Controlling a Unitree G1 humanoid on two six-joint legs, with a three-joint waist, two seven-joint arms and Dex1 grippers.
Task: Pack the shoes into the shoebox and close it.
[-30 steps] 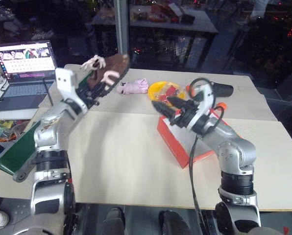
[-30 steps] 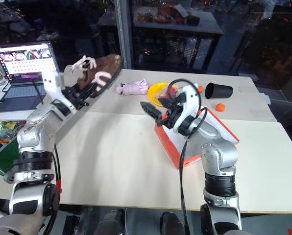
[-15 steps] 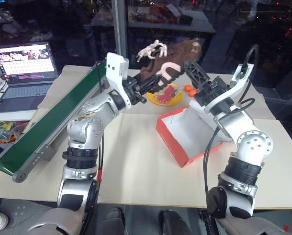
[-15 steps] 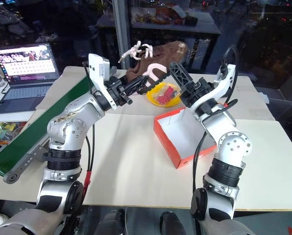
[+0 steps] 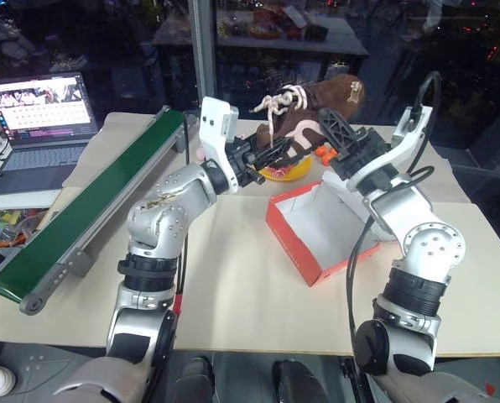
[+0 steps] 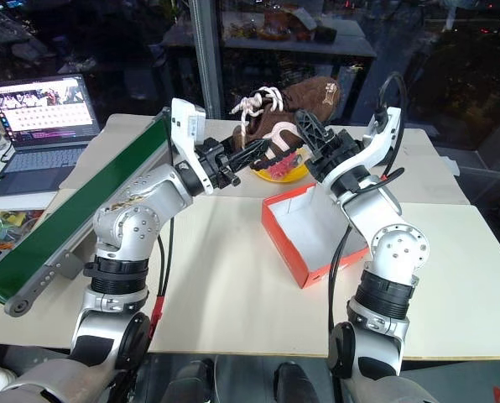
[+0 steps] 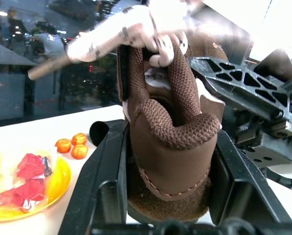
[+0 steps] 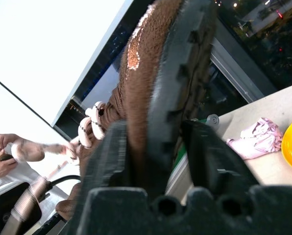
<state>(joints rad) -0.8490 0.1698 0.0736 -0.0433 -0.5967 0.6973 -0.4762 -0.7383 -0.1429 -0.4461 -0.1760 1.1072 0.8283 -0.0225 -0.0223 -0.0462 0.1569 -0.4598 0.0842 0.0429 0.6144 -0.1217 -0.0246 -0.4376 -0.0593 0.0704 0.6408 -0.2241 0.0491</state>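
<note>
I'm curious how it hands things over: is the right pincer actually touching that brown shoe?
Touching. In the right wrist view the right pincer has its two black fingers pressed against the brown shoe from both sides, with no gap.

A dark brown soft shoe with cream laces [image 5: 317, 105] is held aloft — above the open red-orange cardboard shoebox [image 5: 288, 238], white inside.
</note>
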